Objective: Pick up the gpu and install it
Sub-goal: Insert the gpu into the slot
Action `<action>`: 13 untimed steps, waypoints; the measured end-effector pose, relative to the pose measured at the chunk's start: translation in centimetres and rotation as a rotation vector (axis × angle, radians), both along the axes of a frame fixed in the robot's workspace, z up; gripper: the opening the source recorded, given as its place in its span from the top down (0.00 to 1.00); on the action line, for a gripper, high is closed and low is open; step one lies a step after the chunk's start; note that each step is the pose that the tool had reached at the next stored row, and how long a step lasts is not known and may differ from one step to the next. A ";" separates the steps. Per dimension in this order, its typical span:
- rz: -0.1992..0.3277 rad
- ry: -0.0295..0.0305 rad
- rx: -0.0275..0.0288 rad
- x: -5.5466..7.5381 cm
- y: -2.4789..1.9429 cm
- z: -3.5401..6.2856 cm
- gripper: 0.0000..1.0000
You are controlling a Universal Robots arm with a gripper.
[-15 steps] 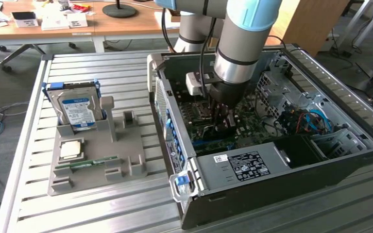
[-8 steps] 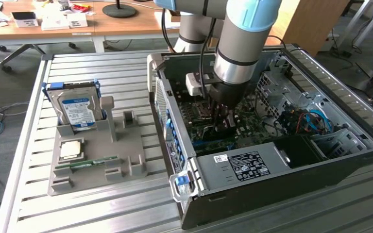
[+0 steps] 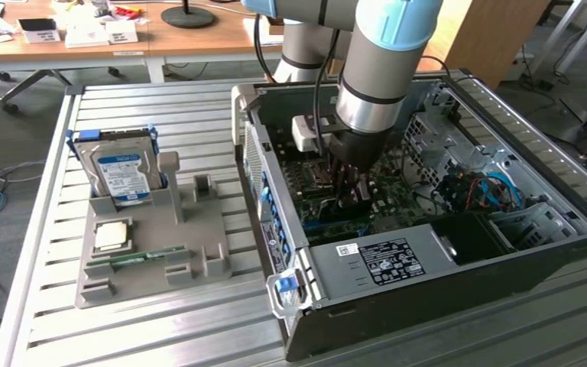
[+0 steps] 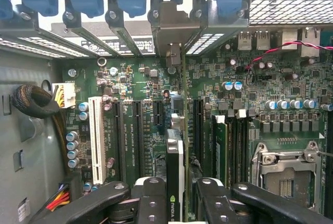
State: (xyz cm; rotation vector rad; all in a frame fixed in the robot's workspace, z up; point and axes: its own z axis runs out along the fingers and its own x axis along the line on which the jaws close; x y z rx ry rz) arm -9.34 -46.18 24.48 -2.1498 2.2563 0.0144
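1. While the gripper point(image 4: 175, 195) pinches it from both sides, the gpu point(image 4: 175, 156) stands on edge between the two black fingers point(image 4: 150, 198), held by its top edge over the motherboard point(image 4: 130, 86).
2. Handling, my read: thin stiff card, light, but fragile. It should take force only along the board's plane. Best hold is the bare upper edge near mid-length, as here; keep off the components and the contact edge.
3. Exterior view, left to right: the hard drive point(image 3: 120, 170) sits upright in the grey fixture point(image 3: 150, 252), with a CPU point(image 3: 110, 235) lying flat and a RAM stick point(image 3: 138, 257) standing on its long edge there. Right of that, the arm reaches down into the open PC case point(image 3: 538, 252).
4. Card position: deep inside the case, lined up along the expansion slots point(image 4: 136, 130), its far end toward the rear bracket bay point(image 4: 174, 26). Cannot tell if it is seated.
5. Looks: narrow dark edge, black strip with a green NVIDIA logo, silver metal at the far end.
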 end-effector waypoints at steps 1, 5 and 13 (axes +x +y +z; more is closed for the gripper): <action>0.000 0.0000 0.0000 0.0 0.00 0.00 0.73; 0.000 0.0000 0.0001 0.0 0.00 -0.03 0.73; 0.000 0.0000 0.0001 0.0 0.00 -0.04 0.73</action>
